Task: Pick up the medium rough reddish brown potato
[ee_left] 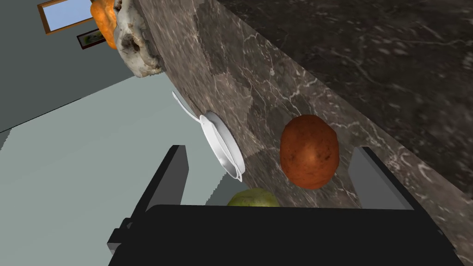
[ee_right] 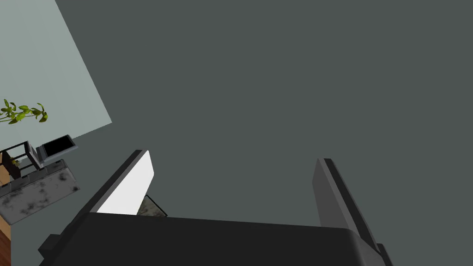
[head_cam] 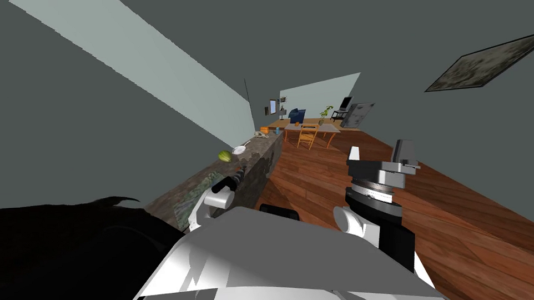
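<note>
The reddish brown potato (ee_left: 309, 151) lies on the dark marbled counter (ee_left: 369, 55). My left gripper (ee_left: 271, 150) is open and reaches over the counter top, its fingers (ee_left: 173, 175) on either side of the potato without touching it. The potato sits closer to one finger than to the other. In the head view the left gripper (head_cam: 238, 177) is small above the counter (head_cam: 261, 162), to my left. My right gripper (head_cam: 379, 151) is raised over the wooden floor on my right, and it is open (ee_right: 233, 157) with nothing between its fingers.
A white dish (ee_left: 221, 145) and a green fruit (ee_left: 253, 197) lie beside the potato on the counter's wall side. Farther along sit a pale lumpy thing (ee_left: 134, 41) and an orange thing (ee_left: 104, 18). A grey wall runs behind the counter. A table with a chair (head_cam: 308, 134) stands far off.
</note>
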Robot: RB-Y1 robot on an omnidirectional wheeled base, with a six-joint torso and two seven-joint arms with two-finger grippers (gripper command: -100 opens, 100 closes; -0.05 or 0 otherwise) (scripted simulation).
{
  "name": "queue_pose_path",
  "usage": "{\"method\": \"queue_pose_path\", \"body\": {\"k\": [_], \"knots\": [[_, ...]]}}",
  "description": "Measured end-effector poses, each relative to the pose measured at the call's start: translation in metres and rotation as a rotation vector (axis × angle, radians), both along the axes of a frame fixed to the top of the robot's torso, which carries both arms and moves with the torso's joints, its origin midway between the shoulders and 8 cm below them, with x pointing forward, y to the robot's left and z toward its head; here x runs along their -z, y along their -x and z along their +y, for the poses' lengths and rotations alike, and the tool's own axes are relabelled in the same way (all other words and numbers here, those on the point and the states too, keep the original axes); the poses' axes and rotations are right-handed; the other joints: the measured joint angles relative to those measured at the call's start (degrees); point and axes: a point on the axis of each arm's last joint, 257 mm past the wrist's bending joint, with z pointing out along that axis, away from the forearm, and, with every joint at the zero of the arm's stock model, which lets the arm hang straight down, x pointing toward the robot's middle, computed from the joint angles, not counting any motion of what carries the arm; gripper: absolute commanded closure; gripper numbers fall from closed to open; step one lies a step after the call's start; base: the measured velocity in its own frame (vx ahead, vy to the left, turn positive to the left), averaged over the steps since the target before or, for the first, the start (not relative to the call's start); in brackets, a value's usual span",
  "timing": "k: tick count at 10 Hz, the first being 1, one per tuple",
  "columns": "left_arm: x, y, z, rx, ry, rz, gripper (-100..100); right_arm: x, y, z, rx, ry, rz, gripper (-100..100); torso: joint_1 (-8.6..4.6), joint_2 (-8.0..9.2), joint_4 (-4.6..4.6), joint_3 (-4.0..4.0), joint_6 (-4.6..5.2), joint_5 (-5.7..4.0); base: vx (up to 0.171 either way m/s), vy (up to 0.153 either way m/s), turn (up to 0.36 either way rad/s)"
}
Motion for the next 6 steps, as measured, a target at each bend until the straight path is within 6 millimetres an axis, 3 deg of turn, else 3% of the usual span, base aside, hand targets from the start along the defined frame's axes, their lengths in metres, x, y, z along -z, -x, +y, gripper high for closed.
{"method": "queue_pose_path", "body": {"k": [6], "knots": [[0.020,0.015,0.019,-0.068,-0.002,0.116,-100,0.000,0.000,0.000,0.000,0.000,0.000,0,-0.05,0.01,0.00,0.00,-0.01,-0.01,0.021,0.069,-0.114]]}}
